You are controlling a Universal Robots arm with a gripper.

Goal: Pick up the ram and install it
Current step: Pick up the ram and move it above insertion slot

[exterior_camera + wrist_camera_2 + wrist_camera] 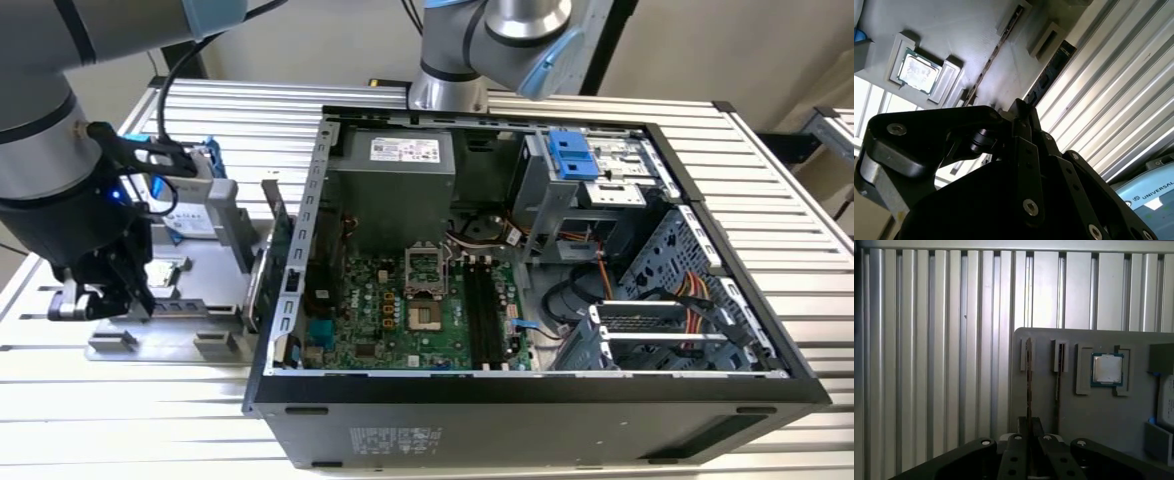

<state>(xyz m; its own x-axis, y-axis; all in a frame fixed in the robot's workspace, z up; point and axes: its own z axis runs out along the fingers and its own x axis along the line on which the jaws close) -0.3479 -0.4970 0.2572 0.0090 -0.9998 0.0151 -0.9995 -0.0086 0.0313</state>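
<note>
Black linkage of the hand [1029,421] was seen nearest, its fingers [1036,429] drawn together to a thin slit and, by the look of it, closed on the upper edge of the ram [1028,385]. Beyond the hand, the ribbed table [134,420] and the open computer case [534,395] were shown, the case well apart from the hand, past the grey tray [214,320]. The ram was held on edge above the tray slot nearest the tray's rim, its long axis running straight ahead from the fingertips, along the slot. Past a second slot [1058,385] from the hand, the silver CPU chip [1107,369] was seated. A white label [403,150] on the case's power supply [387,190] was noted; its print was left unread.
</note>
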